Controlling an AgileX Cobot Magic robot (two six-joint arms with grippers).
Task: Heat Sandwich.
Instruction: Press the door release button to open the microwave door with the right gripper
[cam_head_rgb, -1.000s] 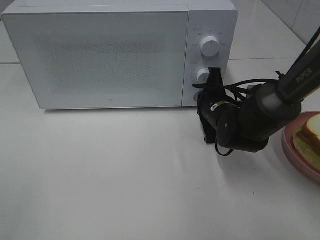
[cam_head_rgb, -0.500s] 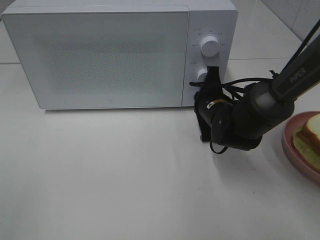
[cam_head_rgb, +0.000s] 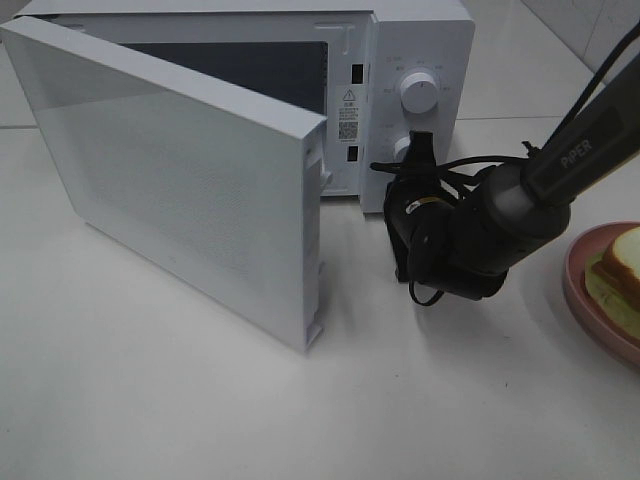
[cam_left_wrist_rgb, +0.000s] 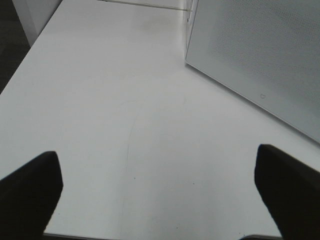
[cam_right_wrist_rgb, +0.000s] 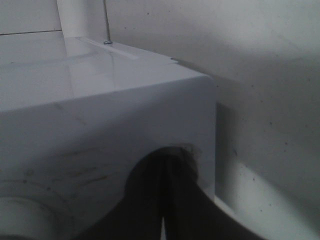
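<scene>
The sandwich (cam_head_rgb: 622, 262) is lying on the pink plate (cam_head_rgb: 588, 300) at the bench's (cam_head_rgb: 300, 410) right edge, apart from the microwave (cam_head_rgb: 425, 40), whose door (cam_head_rgb: 180, 170) is standing open. The right jaws are sitting shut by its lower knob (cam_head_rgb: 402, 150); the left jaws are hanging wide over the bench.

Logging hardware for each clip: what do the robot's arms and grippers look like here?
The right arm is black with a grey section, white PiPER lettering on its link, a small round yellow sticker near the wrist, and loose black cables looping over it. The right gripper is slim and black. The left gripper shows only two blunt black fingertips.
</scene>
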